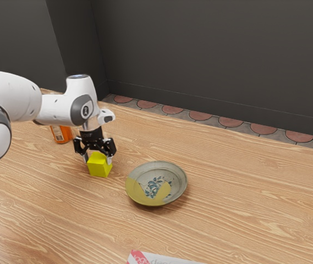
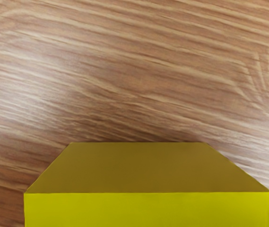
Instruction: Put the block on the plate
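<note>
gripper down at the block, plate near by

the black gripper (image 1: 98,153) is right at the yellow block (image 1: 99,166), though i can't tell whether it is clamped on it or apart. the block is off the plate (image 1: 178,179), which sits near it, toward four o'clock in the exterior view (a pretty thing, blue-flowered). an orange item (image 1: 60,135) stands toward ten o'clock.

Exterior view: the plate (image 1: 150,190) lies on the table (image 1: 244,192), near the block (image 1: 98,165), toward the view's right. A container (image 1: 61,135) stands behind the block, toward the view's left; a box (image 1: 162,259) lies in front of the plate.
</note>
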Motion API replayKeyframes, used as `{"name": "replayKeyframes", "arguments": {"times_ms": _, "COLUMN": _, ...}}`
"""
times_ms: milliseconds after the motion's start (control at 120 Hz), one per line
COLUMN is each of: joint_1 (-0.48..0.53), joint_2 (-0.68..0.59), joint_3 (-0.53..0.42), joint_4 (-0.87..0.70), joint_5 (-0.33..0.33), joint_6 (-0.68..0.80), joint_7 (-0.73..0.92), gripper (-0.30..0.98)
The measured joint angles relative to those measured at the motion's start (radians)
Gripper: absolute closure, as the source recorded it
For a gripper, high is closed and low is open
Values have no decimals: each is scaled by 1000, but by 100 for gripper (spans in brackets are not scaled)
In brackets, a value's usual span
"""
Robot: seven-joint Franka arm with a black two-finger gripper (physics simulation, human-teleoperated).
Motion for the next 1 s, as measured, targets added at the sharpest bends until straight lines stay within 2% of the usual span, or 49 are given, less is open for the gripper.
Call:
{"name": "replayKeyframes", "arguments": {"times_ms": 100, "joint_1": 0, "joint_2": 8, "joint_3": 0, "joint_4": 0, "joint_5": 0, "joint_6": 2, "joint_7": 0, "gripper": 2}}
{"name": "replayKeyframes", "arguments": {"times_ms": 192, "joint_1": -3, "joint_2": 9, "joint_3": -1, "joint_4": 1, "joint_5": 1, "joint_6": 2, "joint_7": 0, "gripper": 24}}
{"name": "replayKeyframes", "arguments": {"times_ms": 233, "joint_1": -4, "joint_2": 8, "joint_3": -1, "joint_4": 2, "joint_5": 3, "joint_6": 2, "joint_7": -1, "gripper": 27}}
{"name": "replayKeyframes", "arguments": {"times_ms": 383, "joint_1": -7, "joint_2": -16, "joint_3": -2, "joint_4": 3, "joint_5": 7, "joint_6": -5, "joint_7": -3, "gripper": 27}}
{"name": "replayKeyframes", "arguments": {"times_ms": 600, "joint_1": -56, "joint_2": -126, "joint_3": -2, "joint_4": -18, "joint_5": 9, "joint_6": -48, "joint_7": -5, "gripper": 27}}
{"name": "replayKeyframes", "arguments": {"times_ms": 842, "joint_1": -147, "joint_2": -283, "joint_3": -4, "joint_4": -131, "joint_5": 9, "joint_6": -76, "joint_7": -6, "gripper": 26}}
{"name": "replayKeyframes", "arguments": {"times_ms": 1000, "joint_1": -232, "joint_2": -300, "joint_3": -8, "joint_4": -145, "joint_5": 9, "joint_6": -92, "joint_7": -6, "gripper": 27}}
